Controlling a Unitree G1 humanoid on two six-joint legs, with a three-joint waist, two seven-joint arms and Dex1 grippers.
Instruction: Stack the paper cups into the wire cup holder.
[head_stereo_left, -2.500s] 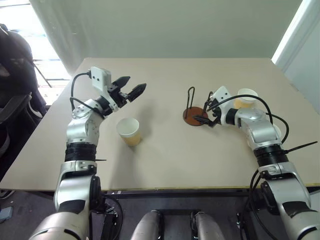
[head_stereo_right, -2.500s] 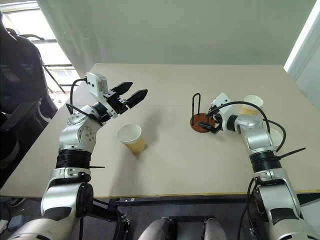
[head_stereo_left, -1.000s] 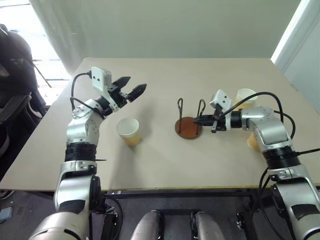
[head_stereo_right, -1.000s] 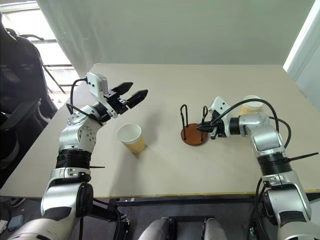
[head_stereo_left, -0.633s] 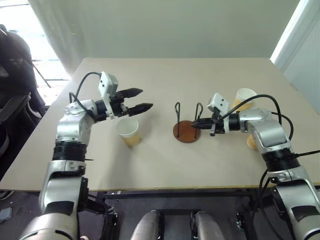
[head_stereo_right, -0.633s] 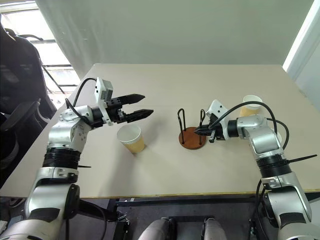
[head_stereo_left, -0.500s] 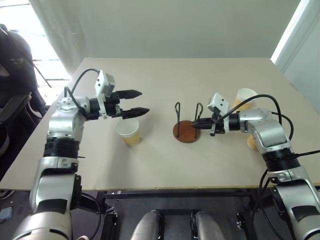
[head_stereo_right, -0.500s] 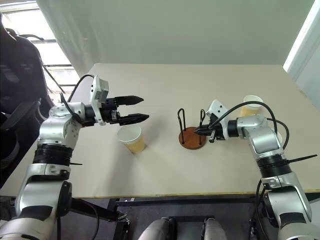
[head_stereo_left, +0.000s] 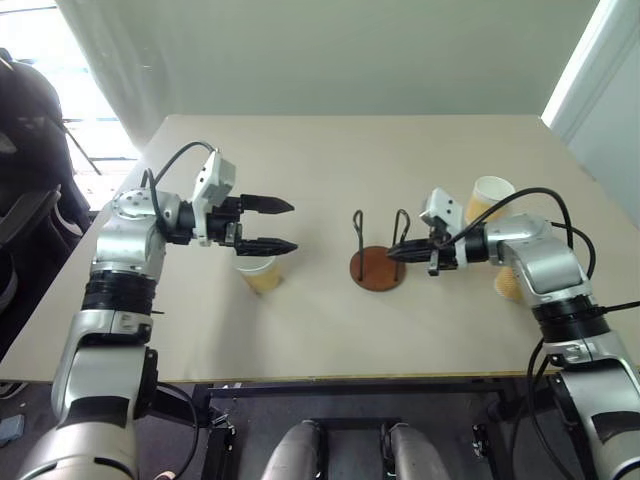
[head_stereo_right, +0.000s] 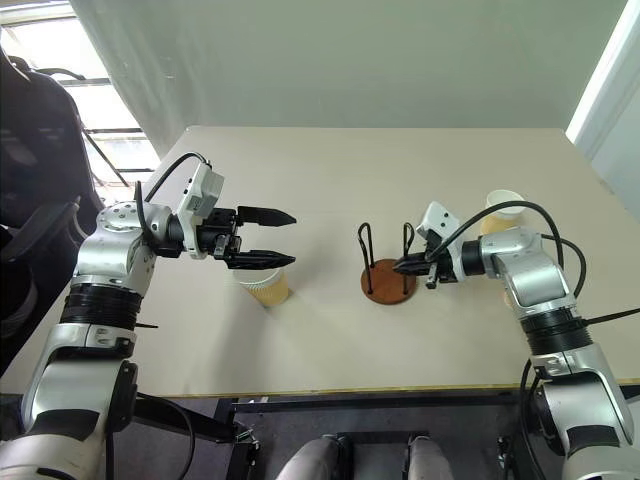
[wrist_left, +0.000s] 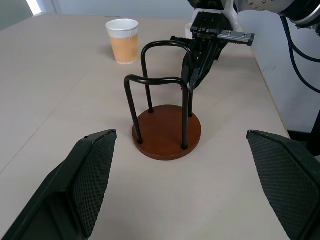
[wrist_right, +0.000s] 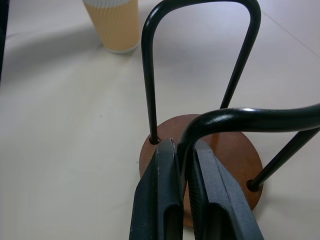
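No paper cups stacked: right gripper (wrist_right: 182, 150) fingers clenched on a wire loop of the empty wire cup holder (head_stereo_left: 377, 268); left gripper (head_stereo_left: 272, 226) fingers spread above one paper cup (head_stereo_left: 258, 275)

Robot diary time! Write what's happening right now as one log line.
right gripper: shut on black wire cup holder | left gripper: open above tan paper cup | holder: empty

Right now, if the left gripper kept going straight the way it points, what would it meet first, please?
Probably the wire cup holder, centred ahead of the left gripper; height is unclear, so it could pass above.
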